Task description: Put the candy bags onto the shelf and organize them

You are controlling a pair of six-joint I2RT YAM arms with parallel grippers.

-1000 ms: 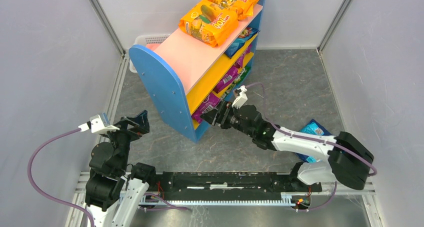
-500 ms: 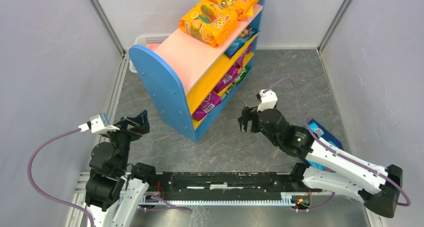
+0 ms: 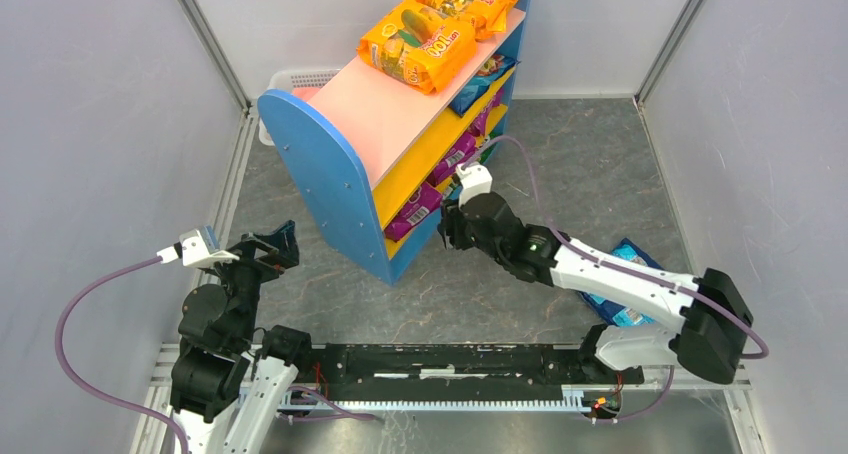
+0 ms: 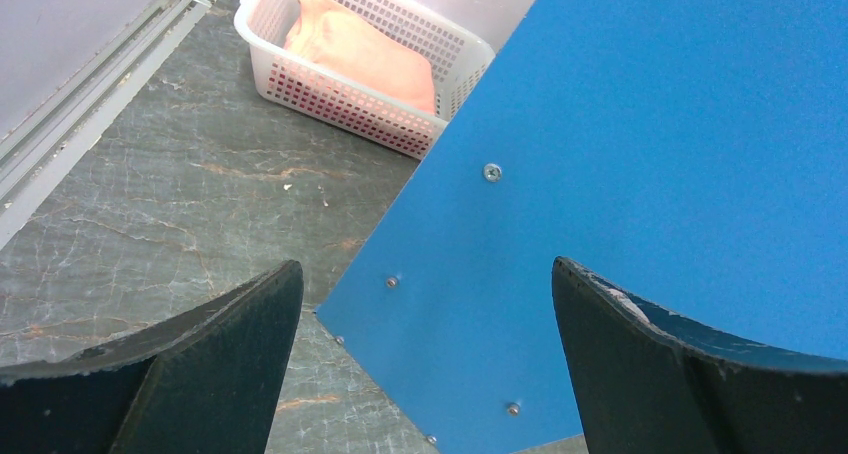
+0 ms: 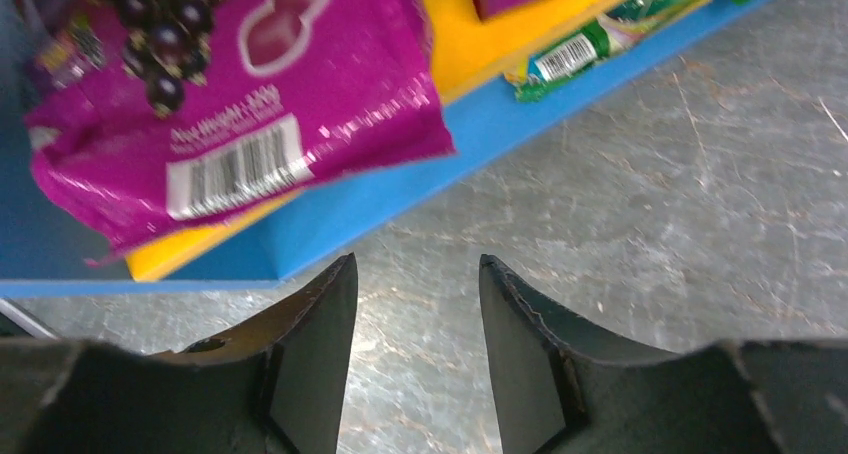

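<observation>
The left hand [image 4: 425,266] gapes wide and empty beside the shelf [image 3: 320,164], a blue candy bag [image 3: 632,255] lies on the tabletop [image 3: 590,164] at right, and the right hand [image 5: 417,264], slightly parted and empty, hovers just before a purple bag [image 5: 250,84] on the lower board.

The left arm [image 3: 215,319] and the right arm [image 3: 610,279] are both made of black joint housings and smooth white link covers. At each wrist sits a small white camera block [image 3: 195,246], and a lilac cable [image 3: 75,309] comes out of it. One green light [image 3: 533,244] shows on the right arm. The left gripper [image 4: 425,266] and the right gripper [image 5: 417,259] have matte black, curved fingers [image 5: 310,344] with pale, chipped edges.
</observation>
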